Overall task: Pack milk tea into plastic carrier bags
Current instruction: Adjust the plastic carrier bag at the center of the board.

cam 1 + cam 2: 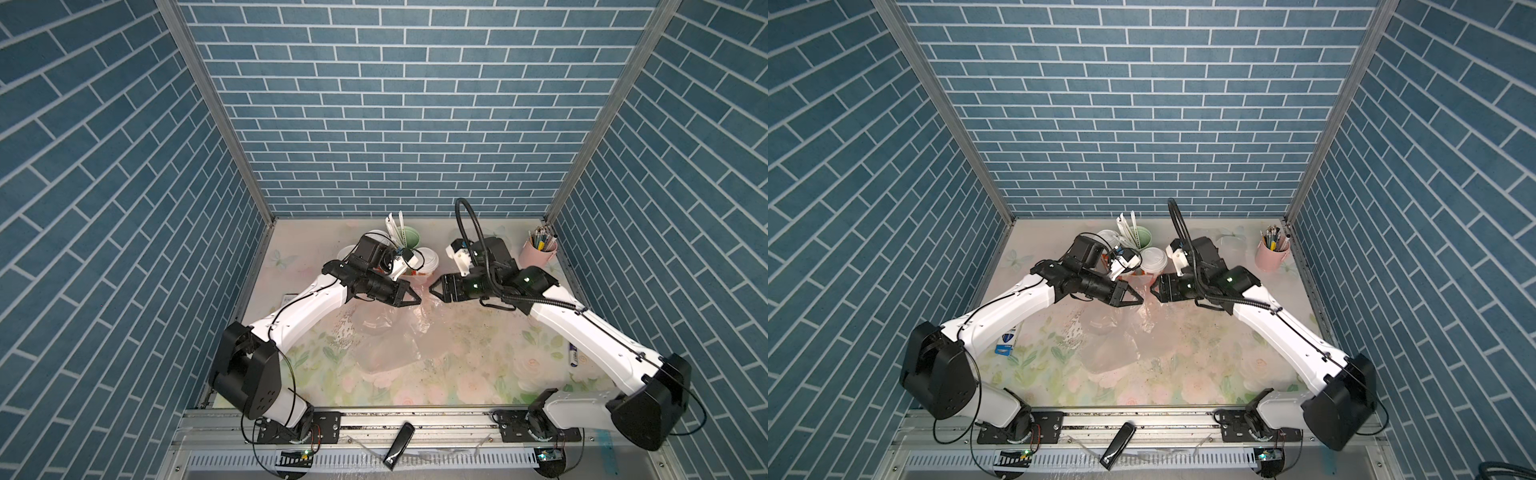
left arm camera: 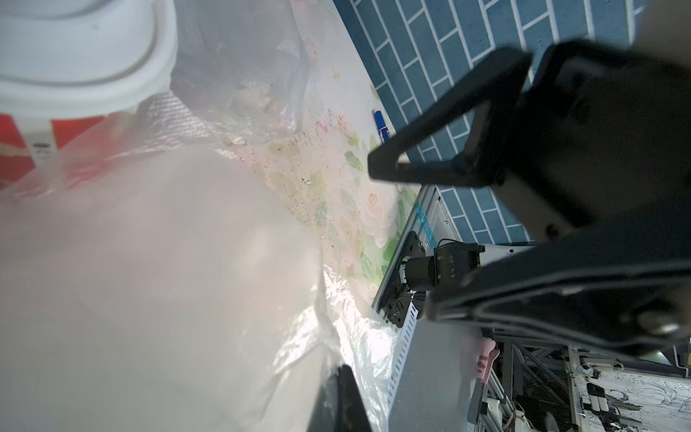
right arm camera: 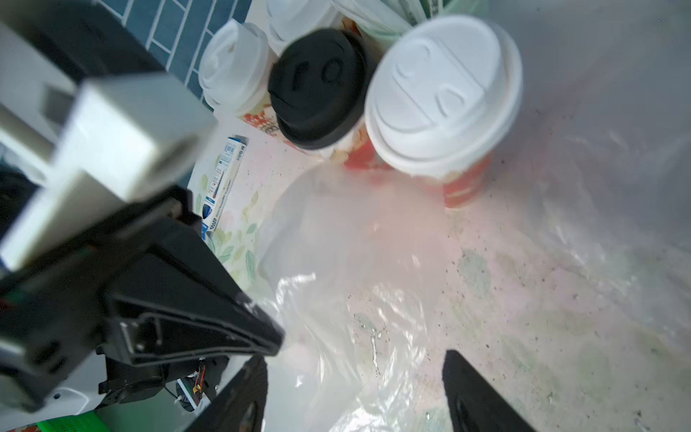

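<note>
Clear crinkly film of the carrier bag (image 1: 386,345) spread over mid-worktop (image 1: 478,374), far edge raised toward both arms. On that raised edge, left gripper (image 1: 415,300), fingers (image 3: 224,329) together and pinched on the film. Tip to tip with it, right gripper (image 1: 433,290), fingers (image 3: 475,396) well apart, film in the gap, nothing gripped. Just behind the bag, at the worktop's far side, milk tea (image 3: 443,93): four lidded cups upright in a cluster, black lid (image 3: 318,86) between white ones.

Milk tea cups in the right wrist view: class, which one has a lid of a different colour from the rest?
The black-lidded cup, standing between two white-lidded cups; all the others have white lids.
</note>
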`<state>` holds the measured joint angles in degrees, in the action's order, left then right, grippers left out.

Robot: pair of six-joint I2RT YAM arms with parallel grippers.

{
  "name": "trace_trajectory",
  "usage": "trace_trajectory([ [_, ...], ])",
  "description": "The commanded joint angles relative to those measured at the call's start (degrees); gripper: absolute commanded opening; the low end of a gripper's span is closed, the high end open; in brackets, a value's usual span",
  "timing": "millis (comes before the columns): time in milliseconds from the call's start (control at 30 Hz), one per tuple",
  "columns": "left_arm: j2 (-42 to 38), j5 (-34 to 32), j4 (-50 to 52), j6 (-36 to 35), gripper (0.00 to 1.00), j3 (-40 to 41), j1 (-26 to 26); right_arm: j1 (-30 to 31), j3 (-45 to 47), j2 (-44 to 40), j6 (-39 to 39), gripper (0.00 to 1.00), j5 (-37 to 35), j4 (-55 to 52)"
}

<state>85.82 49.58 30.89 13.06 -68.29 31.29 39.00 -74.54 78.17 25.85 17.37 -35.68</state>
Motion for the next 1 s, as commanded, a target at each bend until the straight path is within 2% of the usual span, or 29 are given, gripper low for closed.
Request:
trace_trajectory([
  [0,-2.6,0.13,5.0,-3.56,0.0,2.71,-2.5,0.28,-9.83,5.07,-5.24,0.75,1.68,-3.83],
  [100,-6.79,-1.43,5.89,-3.65,0.0,4.83,-3.96,0.93,-16.9,10.29,-6.34,0.75,2.46,-5.04],
  [200,-10.54,-2.75,6.87,-3.66,0.0,6.99,-5.83,2.43,-25.01,16.52,-8.56,0.75,0.38,-8.81],
  [467,-17.24,-10.68,9.84,-2.39,0.0,11.65,-8.3,7.43,-52.88,36.4,-14.53,0.75,-7.32,-21.36],
  [667,-21.84,-16.09,10.34,0.3,0.0,15.37,-10.55,9.94,-71.51,49.54,-16.78,0.78,-9.28,-25.92],
  [767,-22.92,-18.56,11.64,1.39,0.0,16.08,-11.8,10.69,-76.06,53.29,-16.84,0.8,-8.62,-24.84],
  [867,-23.71,-21.96,13.8,2.37,0.0,16.55,-12.88,11.49,-76.28,54.6,-17.25,0.82,-8.17,-21.45],
  [967,-25.33,-22.34,13.76,3.74,0.0,18.02,-14.15,12.25,-76.29,55.92,-18.2,0.85,-8.14,-18.15],
])
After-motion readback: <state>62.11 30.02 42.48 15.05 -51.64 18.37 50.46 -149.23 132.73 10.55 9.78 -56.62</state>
